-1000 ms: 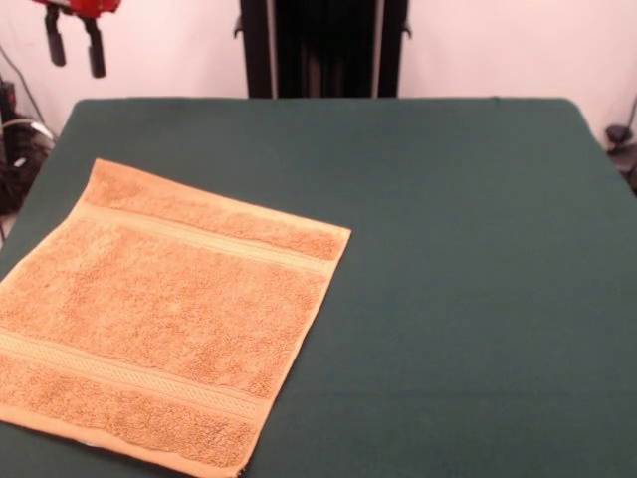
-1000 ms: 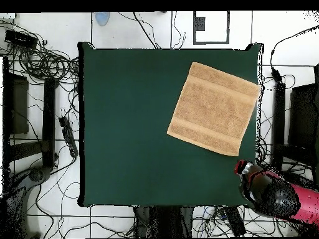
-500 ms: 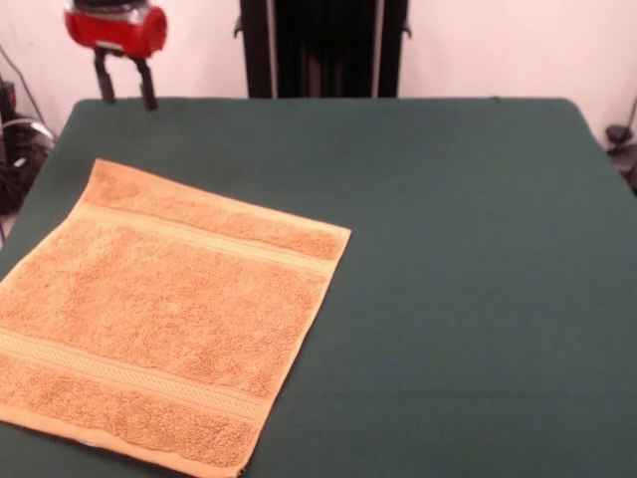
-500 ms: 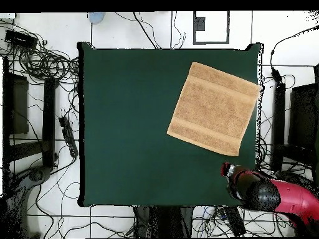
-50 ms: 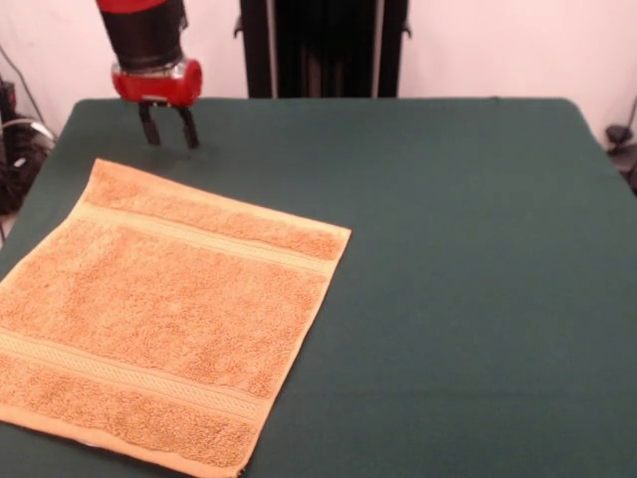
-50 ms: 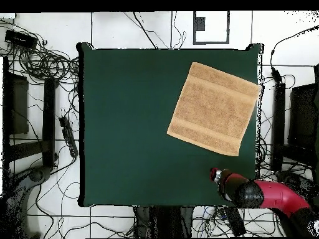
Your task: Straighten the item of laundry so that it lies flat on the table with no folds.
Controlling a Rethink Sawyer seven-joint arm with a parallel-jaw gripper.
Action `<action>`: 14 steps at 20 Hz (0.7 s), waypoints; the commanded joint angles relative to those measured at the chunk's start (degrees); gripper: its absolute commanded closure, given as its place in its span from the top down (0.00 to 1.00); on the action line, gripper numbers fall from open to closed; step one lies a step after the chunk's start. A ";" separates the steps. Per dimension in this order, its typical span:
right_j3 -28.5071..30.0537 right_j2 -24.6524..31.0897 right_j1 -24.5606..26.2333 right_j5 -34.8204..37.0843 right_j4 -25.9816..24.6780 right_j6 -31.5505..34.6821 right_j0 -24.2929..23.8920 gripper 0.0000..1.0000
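Note:
The item of laundry point(image 5: 164, 314) is an orange-tan towel with two woven bands, spread flat on the table point(image 5: 468, 259) with no fold showing. In the front view it fills the near left and runs off the left and bottom edges. Seen from overhead, the towel point(image 6: 214, 107) lies by the table's point(image 6: 131, 124) upper right corner. My gripper point(image 5: 167, 130) hangs just beyond the towel's far corner, its two dark fingers apart and empty. Overhead, the red arm reaches in at the lower right, and the gripper point(image 6: 215, 175) sits below the towel's lower edge.
Green cloth stretches bare to the right of the towel in the front view. A black column point(image 5: 323, 48) stands behind the table's far edge. Cables point(image 6: 43, 59) and dark stands point(image 6: 50, 121) ring the table on the floor.
The gripper has come down and moved in from the far left corner onto the table, stopping near the towel's far corner. The towel has not moved.

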 commanded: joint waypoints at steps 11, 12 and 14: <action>-12.32 14.46 6.33 11.13 -0.93 -20.79 -4.22 1.00; -13.00 14.91 6.53 11.97 -0.74 -20.83 -4.22 1.00; -12.96 15.38 6.26 12.32 -1.06 -19.93 -4.29 1.00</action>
